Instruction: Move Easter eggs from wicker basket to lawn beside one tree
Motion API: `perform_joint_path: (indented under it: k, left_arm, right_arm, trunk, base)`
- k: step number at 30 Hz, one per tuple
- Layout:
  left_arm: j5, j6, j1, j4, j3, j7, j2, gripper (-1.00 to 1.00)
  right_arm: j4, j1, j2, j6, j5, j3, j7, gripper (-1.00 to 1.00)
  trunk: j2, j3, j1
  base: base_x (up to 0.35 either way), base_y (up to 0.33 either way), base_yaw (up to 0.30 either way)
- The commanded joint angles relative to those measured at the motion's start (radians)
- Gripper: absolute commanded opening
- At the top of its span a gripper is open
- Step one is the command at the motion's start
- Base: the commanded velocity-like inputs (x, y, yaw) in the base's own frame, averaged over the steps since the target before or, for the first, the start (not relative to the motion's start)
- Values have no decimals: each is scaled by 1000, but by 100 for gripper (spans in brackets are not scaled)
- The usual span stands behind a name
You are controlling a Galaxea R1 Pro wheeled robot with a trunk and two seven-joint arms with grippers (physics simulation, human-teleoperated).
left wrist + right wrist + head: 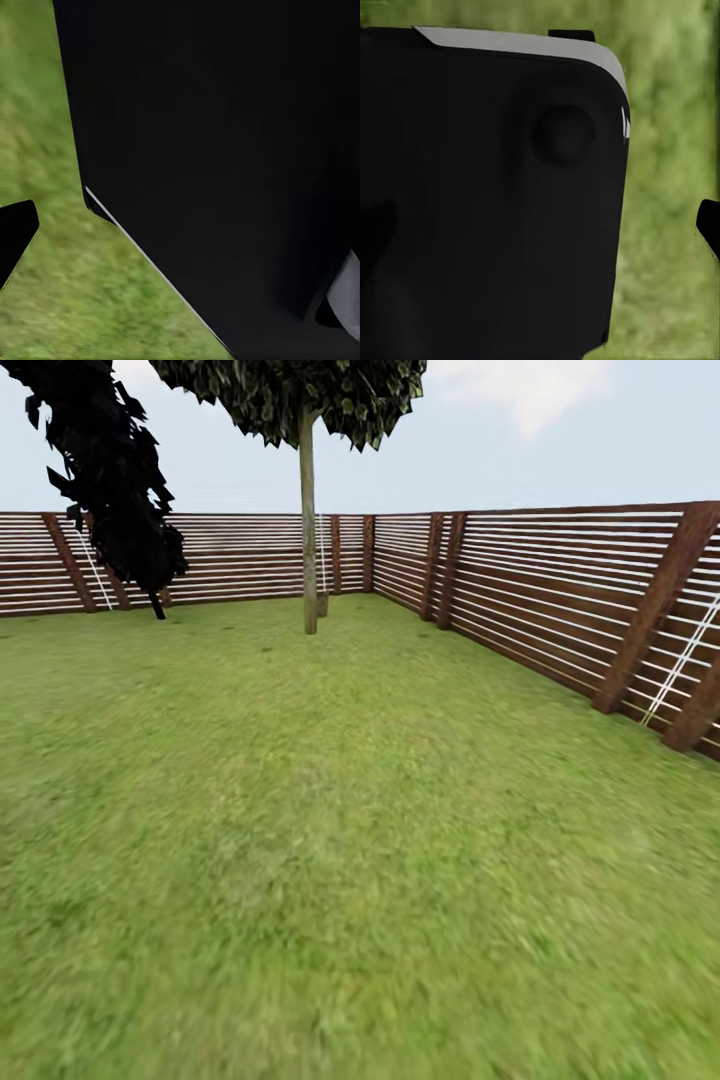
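The lawn [330,840] spreads as wide green grass from my feet to the fence of the garden. The Easter eggs, the wicker basket and the thick pale-trunked tree are out of view. In the left wrist view a dark fingertip [13,234] pokes in at the edge over grass, beside a large black part of my own body [225,150]. In the right wrist view a dark fingertip [709,225] likewise shows at the edge next to a black body panel [487,195]. Both views show the jaws open.
A brown slatted wooden fence [560,590] runs along the back and down the right side, meeting at a far corner. A thin-trunked leafy tree [309,530] stands ahead near that corner. A dark black-leaved tree [115,480] stands at the back left.
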State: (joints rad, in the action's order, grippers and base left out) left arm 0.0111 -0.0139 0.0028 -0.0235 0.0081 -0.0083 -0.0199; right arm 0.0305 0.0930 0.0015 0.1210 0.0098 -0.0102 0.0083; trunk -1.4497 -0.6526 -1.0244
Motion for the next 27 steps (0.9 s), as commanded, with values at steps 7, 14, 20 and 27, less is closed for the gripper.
perform_joint_path:
  k: [7,14,20,27]
  left_arm:
    - [1,-1,0,-1,1,-1,0,100]
    - [1,-1,0,-1,1,-1,0,100]
    - [1,-1,0,-1,1,-1,0,100]
    - [1,-1,0,-1,1,-1,0,100]
  right_arm:
    - [-1,1,-1,11,1,0,1,100]
    - [-1,1,-2,11,-1,0,0,100]
    - [-1,1,-2,11,-1,0,0,100]
    - [-1,1,-2,10,1,0,0,100]
  trunk:
    - [0,2,-1]
    - [0,2,-1]
    - [0,2,-1]
    - [0,2,-1]
  base:
    - [342,0,-12]
    - [343,0,0]
    - [342,0,0]
    - [343,0,0]
